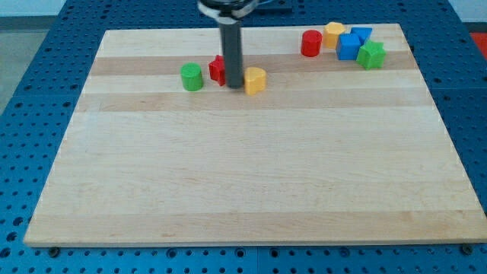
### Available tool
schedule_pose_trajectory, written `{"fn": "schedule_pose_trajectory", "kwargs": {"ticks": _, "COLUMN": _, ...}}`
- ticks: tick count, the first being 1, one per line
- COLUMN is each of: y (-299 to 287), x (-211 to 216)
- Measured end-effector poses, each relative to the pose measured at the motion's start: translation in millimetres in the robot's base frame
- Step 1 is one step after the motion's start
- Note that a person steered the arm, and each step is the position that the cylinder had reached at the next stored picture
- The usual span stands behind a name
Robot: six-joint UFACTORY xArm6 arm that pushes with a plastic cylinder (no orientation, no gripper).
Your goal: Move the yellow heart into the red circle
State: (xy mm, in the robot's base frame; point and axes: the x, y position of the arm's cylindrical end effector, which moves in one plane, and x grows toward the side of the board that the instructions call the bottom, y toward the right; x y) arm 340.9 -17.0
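The yellow heart (256, 80) lies on the wooden board near the view's top, about midway across. My tip (234, 86) stands right against the heart's left side. A red block (217, 69) of unclear shape sits just behind the rod on its left, partly hidden. The red circle (310, 43) stands at the view's top right, well to the right of the heart and apart from it.
A green circle (192, 77) sits left of the rod. By the red circle are a yellow block (334, 32), two blue blocks (348, 46) (362, 34) and a green star (371, 55). The board's top edge (152, 32) is close.
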Motion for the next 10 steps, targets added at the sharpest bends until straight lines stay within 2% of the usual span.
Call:
{"fn": "schedule_pose_trajectory", "kwargs": {"ticks": 1, "y": 15.7, "x": -16.8}}
{"fn": "schedule_pose_trajectory", "kwargs": {"ticks": 2, "y": 15.7, "x": -15.5}}
{"fn": "schedule_pose_trajectory", "kwargs": {"ticks": 3, "y": -1.4, "x": 27.3}}
{"fn": "schedule_pose_trajectory", "kwargs": {"ticks": 4, "y": 20.1, "x": 36.5}}
{"fn": "schedule_pose_trajectory", "kwargs": {"ticks": 5, "y": 61.1, "x": -2.7}}
{"fn": "schedule_pose_trajectory", "kwargs": {"ticks": 7, "y": 98.9, "x": -65.7}}
{"fn": "schedule_pose_trajectory", "kwargs": {"ticks": 8, "y": 107.1, "x": -77.6}}
{"fn": "schedule_pose_trajectory", "kwargs": {"ticks": 9, "y": 88.8, "x": -30.7}}
{"fn": "schedule_pose_trajectory", "kwargs": {"ticks": 10, "y": 51.5, "x": -24.6}}
